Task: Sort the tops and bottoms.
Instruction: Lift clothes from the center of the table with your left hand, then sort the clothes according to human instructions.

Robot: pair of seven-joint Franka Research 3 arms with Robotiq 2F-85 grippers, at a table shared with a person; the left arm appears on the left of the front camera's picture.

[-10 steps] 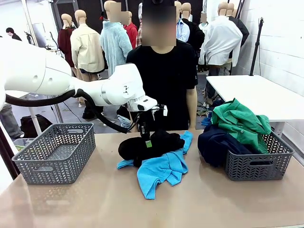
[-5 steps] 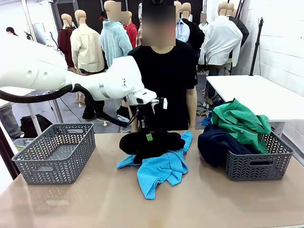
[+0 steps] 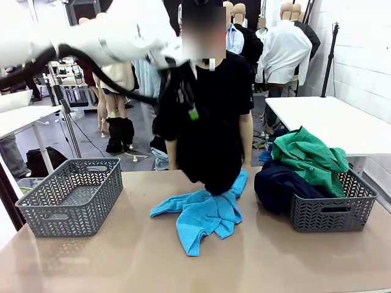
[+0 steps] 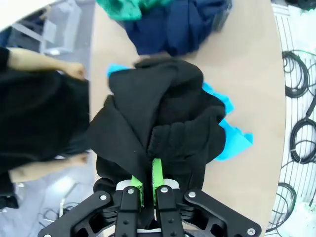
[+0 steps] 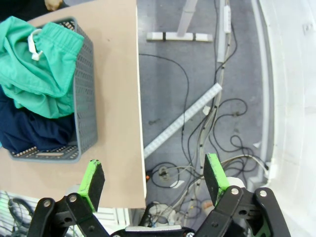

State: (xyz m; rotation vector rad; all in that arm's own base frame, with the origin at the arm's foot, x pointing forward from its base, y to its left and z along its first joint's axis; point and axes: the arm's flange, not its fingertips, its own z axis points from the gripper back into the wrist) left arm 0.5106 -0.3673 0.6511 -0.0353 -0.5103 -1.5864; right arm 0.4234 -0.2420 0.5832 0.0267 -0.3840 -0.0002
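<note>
Right now my left tool (image 4: 146, 177) is clenched on the soft black garment (image 4: 163, 118), which hangs lengthwise straight below it, over the sky-blue short-sleeved shirt (image 3: 204, 217) on the desk (image 3: 122, 262). The grey lattice basket (image 3: 330, 217) holding the other bottoms (image 3: 305, 155) lies to my right (my right tool (image 5: 154, 170) gapes empty near it).

So, headcount time. Four garments are counted in all: one sky-blue shirt (image 3: 204, 217) for tops, three for bottoms. One black garment (image 4: 168, 113) is hung up just behind the shirt, and one navy garment (image 3: 278, 183) and one green garment (image 3: 308, 155) are piled off to the shirt's right. Two grey baskets are counted, a left basket (image 3: 67, 213) and a right basket (image 3: 330, 213), one on either side of the shirt. Two grippers are seen, a left gripper (image 4: 146, 185) and a right gripper (image 5: 154, 180). One person (image 3: 235, 79) is found behind the shirt.
</note>
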